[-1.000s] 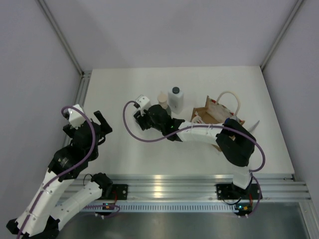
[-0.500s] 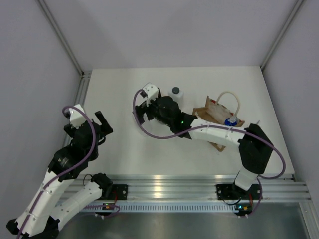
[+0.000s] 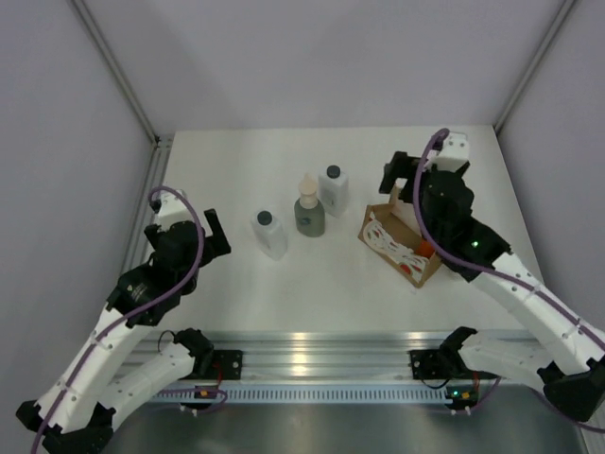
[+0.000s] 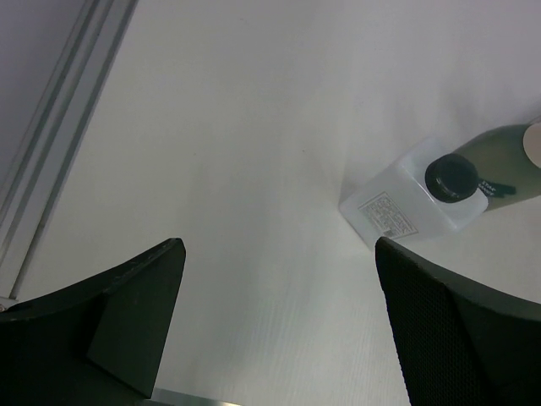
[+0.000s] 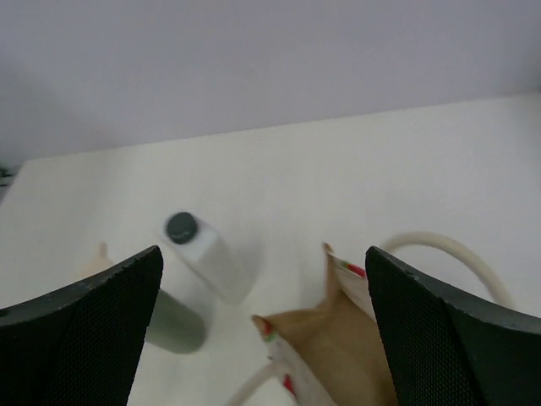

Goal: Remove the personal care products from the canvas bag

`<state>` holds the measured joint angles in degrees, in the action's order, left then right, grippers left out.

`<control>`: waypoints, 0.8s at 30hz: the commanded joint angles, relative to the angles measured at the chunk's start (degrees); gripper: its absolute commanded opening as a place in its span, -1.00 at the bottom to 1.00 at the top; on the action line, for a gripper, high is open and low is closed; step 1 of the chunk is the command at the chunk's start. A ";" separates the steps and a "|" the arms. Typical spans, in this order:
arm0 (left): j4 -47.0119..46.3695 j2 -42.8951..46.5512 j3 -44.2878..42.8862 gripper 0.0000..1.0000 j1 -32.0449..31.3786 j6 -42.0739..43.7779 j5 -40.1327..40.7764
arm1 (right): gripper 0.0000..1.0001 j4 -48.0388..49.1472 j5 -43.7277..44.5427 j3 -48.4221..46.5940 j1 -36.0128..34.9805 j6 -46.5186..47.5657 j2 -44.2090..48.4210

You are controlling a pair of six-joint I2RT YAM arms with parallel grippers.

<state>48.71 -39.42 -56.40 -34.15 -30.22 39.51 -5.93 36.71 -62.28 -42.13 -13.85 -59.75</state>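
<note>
Three personal care products stand on the table: a white bottle (image 3: 269,234) with a dark cap nearest the front, a grey-green one (image 3: 308,212) with a beige pump, and a second white one (image 3: 333,189) behind. The tan canvas bag (image 3: 402,242) stands to their right, with something orange (image 3: 425,249) showing inside. My right gripper (image 3: 406,182) hangs open and empty above the bag's far left corner. Its wrist view shows the bag (image 5: 355,342), a rope handle (image 5: 448,249) and a white bottle (image 5: 207,254). My left gripper (image 3: 210,241) is open and empty, left of the front white bottle (image 4: 414,207).
Grey walls close in the table on the left, back and right. A metal rail (image 3: 378,355) runs along the near edge, with both arm bases on it.
My right gripper opened, leaving the front white bottle standing, and the arm swung right to above the bag. The left arm edged toward the bottles.
</note>
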 commanded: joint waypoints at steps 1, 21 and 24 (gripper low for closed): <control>-3.62 -1.97 0.59 0.96 0.14 2.09 -4.26 | 0.99 -26.72 -0.66 -0.56 7.83 -8.29 3.40; -6.26 -11.29 0.77 0.96 0.14 5.61 -20.26 | 0.25 -38.63 -19.39 2.34 27.71 -3.91 -3.00; -6.52 -11.47 0.77 0.96 0.14 5.69 -20.78 | 0.25 -38.71 -18.52 2.51 27.72 -2.94 -4.06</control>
<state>45.52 -51.31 -55.59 -34.15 -25.32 20.23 -43.16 18.92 -59.11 -15.20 -18.83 -63.55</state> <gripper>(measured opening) 0.982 0.624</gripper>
